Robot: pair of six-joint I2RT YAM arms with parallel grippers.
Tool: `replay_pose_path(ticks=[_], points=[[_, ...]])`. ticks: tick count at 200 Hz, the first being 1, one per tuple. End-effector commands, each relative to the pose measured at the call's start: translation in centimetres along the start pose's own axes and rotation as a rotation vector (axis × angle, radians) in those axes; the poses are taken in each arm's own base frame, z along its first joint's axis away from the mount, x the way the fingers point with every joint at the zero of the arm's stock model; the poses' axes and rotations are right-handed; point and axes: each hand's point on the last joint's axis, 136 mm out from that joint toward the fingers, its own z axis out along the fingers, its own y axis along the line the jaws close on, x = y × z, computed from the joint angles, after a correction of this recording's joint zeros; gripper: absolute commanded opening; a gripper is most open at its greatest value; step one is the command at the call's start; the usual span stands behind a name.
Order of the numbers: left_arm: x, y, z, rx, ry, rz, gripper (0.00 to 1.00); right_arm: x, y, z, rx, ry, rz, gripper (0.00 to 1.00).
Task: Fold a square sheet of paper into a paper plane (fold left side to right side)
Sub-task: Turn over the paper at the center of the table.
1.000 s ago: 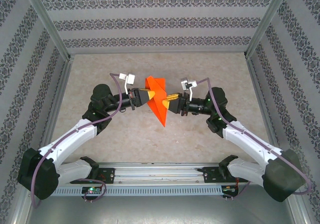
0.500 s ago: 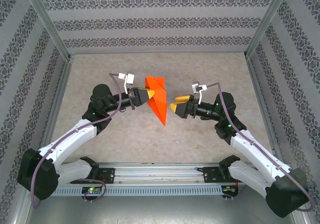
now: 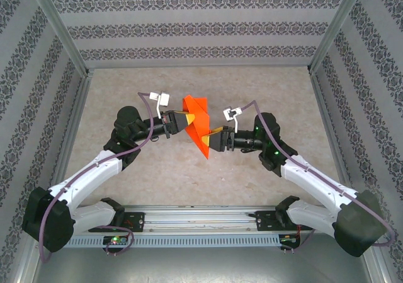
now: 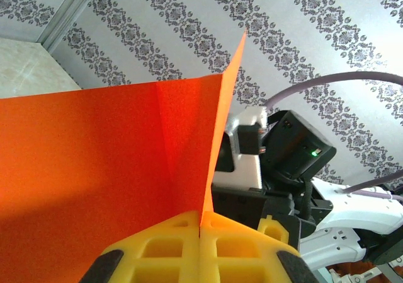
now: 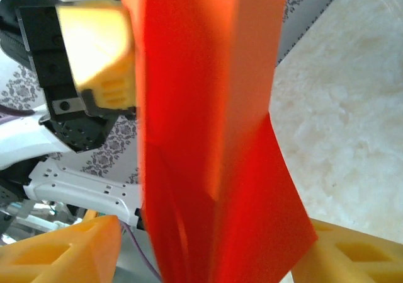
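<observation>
The orange-red sheet of paper [image 3: 196,124], creased into a pointed shape with its tip toward the near edge, is held up above the table between the two arms. My left gripper [image 3: 184,120] is shut on its left edge. In the left wrist view the yellow fingertips [image 4: 182,232] are pressed together with the paper [image 4: 94,163] rising out of the seam. My right gripper [image 3: 214,138] is open at the paper's lower right. In the right wrist view its two yellow fingers [image 5: 63,251] stand wide apart on either side of the hanging paper [image 5: 208,138], without clamping it.
The beige table [image 3: 157,176] lies under the paper, with patterned walls [image 3: 201,28] on three sides and a metal rail [image 3: 201,223] at the near edge. My left gripper's finger [image 5: 101,50] sits close behind the paper in the right wrist view.
My right gripper pulled away to the right half a second ago, then came back. Its open fingers now straddle the paper's lower part. The left gripper kept its hold without moving.
</observation>
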Motion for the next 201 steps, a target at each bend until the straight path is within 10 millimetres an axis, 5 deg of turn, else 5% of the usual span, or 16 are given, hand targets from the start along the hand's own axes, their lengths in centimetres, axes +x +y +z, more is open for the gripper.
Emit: replay_pose_path(ticks=[1,57,111,165,201], points=[[-0.9,-1.7,0.3,0.054,-0.014,0.035,0.03,-1.7,2.2,0.1,-0.059,-0.028,-0.082,0.6],[-0.8,-1.5,0.3,0.047,-0.016,0.034,0.08,-2.5,1.8,0.3,-0.033,-0.044,-0.083,0.31],[-0.8,-0.5,-0.8,-0.05,-0.049,0.065,0.48,-2.9,1.6,0.0,0.006,-0.059,-0.094,0.06],[-1.2,0.8,-4.5,-0.29,-0.107,0.173,0.61,-2.5,-0.4,-0.9,0.159,-0.061,-0.116,0.0],[-1.1,1.8,-7.4,-0.442,-0.142,0.226,0.65,-1.5,-3.3,-1.4,0.429,0.004,-0.187,0.0]])
